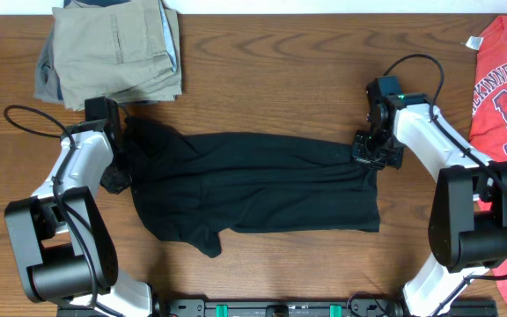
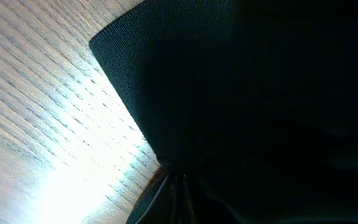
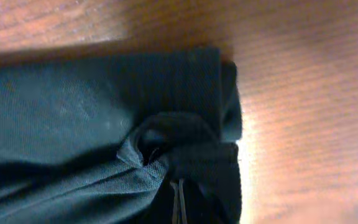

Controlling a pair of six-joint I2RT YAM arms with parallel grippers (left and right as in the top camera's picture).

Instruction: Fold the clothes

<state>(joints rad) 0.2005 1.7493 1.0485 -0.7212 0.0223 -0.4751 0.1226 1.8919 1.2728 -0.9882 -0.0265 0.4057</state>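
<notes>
The clothes [image 1: 253,180], a black T-shirt, lie stretched across the middle of the table in the overhead view. My left gripper [image 1: 118,173] is at the shirt's left end and is shut on a bunch of its fabric. In the left wrist view the black cloth [image 2: 260,93] fills most of the frame and gathers at the closed jaws of the left gripper [image 2: 179,186]. My right gripper [image 1: 375,151] is at the shirt's upper right corner. In the right wrist view the right gripper [image 3: 179,194] is pinched on a puckered fold of the shirt [image 3: 73,106] near its hem.
Folded grey clothes [image 1: 113,48] lie at the back left, just above the left arm. A red T-shirt with white lettering [image 1: 504,88] lies along the right edge. Bare wooden table [image 1: 280,70] shows behind the black shirt.
</notes>
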